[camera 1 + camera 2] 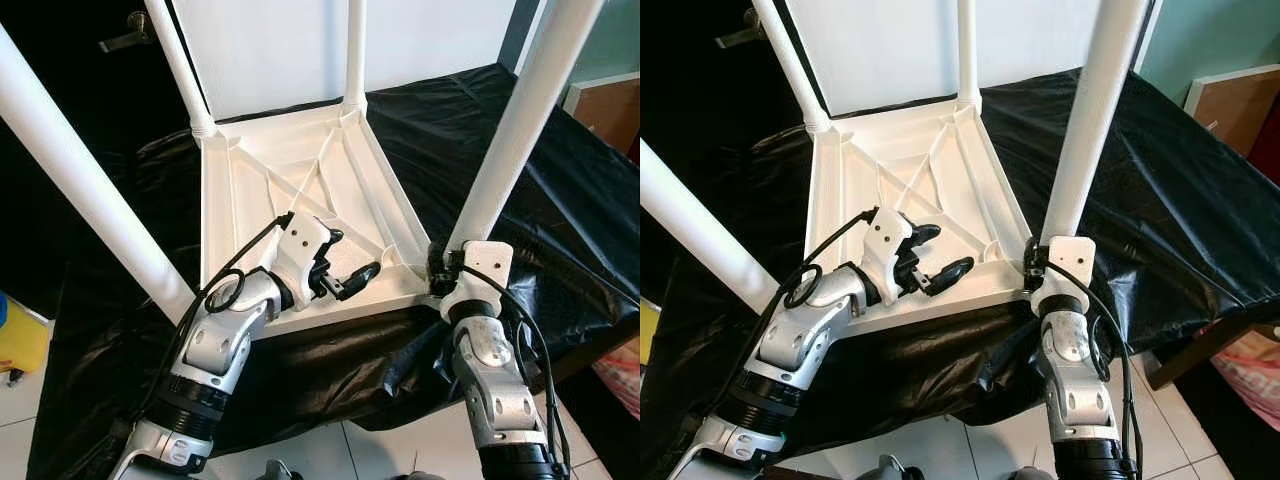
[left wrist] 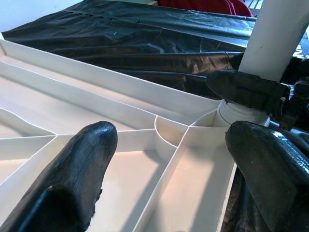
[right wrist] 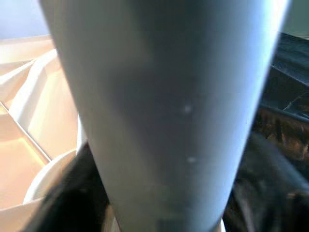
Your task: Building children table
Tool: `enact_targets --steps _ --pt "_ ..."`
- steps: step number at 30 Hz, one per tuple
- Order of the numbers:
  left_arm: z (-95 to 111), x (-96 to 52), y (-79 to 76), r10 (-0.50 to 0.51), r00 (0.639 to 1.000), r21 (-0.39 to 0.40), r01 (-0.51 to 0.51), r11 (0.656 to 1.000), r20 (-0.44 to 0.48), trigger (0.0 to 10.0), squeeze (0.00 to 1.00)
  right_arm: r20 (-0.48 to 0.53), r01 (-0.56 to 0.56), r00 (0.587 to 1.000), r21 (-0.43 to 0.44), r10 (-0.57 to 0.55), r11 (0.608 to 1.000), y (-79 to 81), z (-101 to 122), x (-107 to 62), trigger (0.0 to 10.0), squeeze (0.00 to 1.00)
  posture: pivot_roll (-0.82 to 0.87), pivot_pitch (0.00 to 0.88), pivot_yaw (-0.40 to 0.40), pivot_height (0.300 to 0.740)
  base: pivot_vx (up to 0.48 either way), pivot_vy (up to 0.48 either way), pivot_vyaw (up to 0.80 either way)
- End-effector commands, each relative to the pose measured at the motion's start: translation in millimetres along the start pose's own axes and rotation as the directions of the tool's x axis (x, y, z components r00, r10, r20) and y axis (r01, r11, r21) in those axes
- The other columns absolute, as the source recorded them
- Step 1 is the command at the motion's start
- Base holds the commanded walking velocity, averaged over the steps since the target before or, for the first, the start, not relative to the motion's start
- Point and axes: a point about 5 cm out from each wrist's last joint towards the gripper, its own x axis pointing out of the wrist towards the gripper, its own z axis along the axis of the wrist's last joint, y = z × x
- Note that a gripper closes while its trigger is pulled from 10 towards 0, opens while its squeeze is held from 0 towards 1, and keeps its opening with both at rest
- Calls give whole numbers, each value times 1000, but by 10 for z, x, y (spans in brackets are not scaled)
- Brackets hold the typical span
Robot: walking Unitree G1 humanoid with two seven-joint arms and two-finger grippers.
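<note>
So the right claw [image 1: 446, 268] is clamped round the base of the near right leg [image 1: 510, 130], right down where it meets the corner socket of the upside-down white tabletop [image 1: 290, 170]. From the wrist cam the leg is basically pressed up against the lens, so it's a tight low grip. The left claw [image 1: 350, 280] hangs over the ribbed underside near the front edge with its fingers [image 2: 79, 169] spread apart, holding nothing.

The tabletop lies belly-up on a desk covered in black plastic sheet [image 1: 560, 200], and all four legs stand up out of the corners.

What I'd worry about: that sheet looks slippery and wrinkled, so if the right claw twists or pushes the leg, the whole top could slide or spin with it instead of the leg seating. The left claw isn't bracing anything, so nothing stops that. Also the front edge of the top sits close to the desk edge, so a shove toward the robot could tip it off. And gripping so low gives little leverage if the leg binds crooked in the socket.
</note>
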Motion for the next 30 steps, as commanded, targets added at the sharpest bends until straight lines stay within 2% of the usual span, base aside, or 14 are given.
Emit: enact_targets --steps 1,5,11,13,14,15,17,19,20,22,23,26,27,30 --pt "-32 -23 2 18 1000 1 -18 1000 -10 10000 0 20 -22 1000 11 22 1000 -1 29 -17 10000 1000 -122 64 57 740 0 0 0" --pt "-41 -22 -16 12 1000 -2 -12 1000 -12 10000 0 68 -118 991 -3 118 993 -59 103 -56 10000 1000 -123 65 56 740 0 0 0" --pt "-57 -31 -33 7 1000 -5 -7 1000 -18 10000 0 59 -247 967 -7 247 969 -141 98 -105 10000 1000 -124 68 60 740 0 0 0" --pt "-57 -31 -33 7 1000 -5 -7 1000 -18 10000 0 59 -247 967 -7 247 969 -141 98 -105 10000 1000 -124 68 60 740 0 0 0" --pt "-58 -33 -34 5 1000 -5 -5 1000 -19 10000 0 53 -292 955 -19 293 956 -191 97 -111 10000 588 -127 70 63 740 0 0 0" --pt "-60 -34 -34 0 1000 -4 0 1000 -22 10000 0 38 -339 940 -35 340 940 -278 90 -94 10000 0 -129 71 64 740 0 0 0" --pt "-56 -33 -27 -4 1000 -4 4 1000 -24 10000 0 14 -423 905 -85 425 902 -415 99 -52 10000 0 -127 78 64 740 0 0 0" --pt "-53 -30 -24 -4 1000 -9 4 1000 -22 10000 0 -24 -497 868 -85 497 864 -474 86 -25 10000 0 -130 78 68 740 0 0 0" --pt "-53 -30 -24 -4 1000 -9 4 1000 -22 10000 0 -24 -497 868 -85 497 864 -474 86 -25 10000 0 -130 78 68 740 0 0 0" --pt "-55 -32 -25 -7 1000 -8 7 1000 -23 10000 0 -70 -577 817 -90 573 812 -515 74 14 10000 0 -129 75 71 740 0 0 0" --pt "-55 -32 -25 -7 1000 -8 7 1000 -23 10000 0 -70 -577 817 -90 573 812 -515 74 14 10000 0 -129 75 71 740 0 0 0" --pt "-57 -35 -21 -7 1000 -6 7 1000 -26 10000 0 -105 -628 778 -124 619 768 -529 69 70 10000 0 -126 72 75 740 0 0 0" --pt "-53 -36 -15 -7 1000 -5 7 1000 -26 10000 0 -124 -657 754 -142 645 740 -512 59 101 10000 0 -123 69 78 740 0 0 0" --pt "-53 -36 -15 -7 1000 -5 7 1000 -26 10000 0 -124 -657 754 -142 645 740 -512 59 101 10000 0 -123 69 78 740 0 0 0"
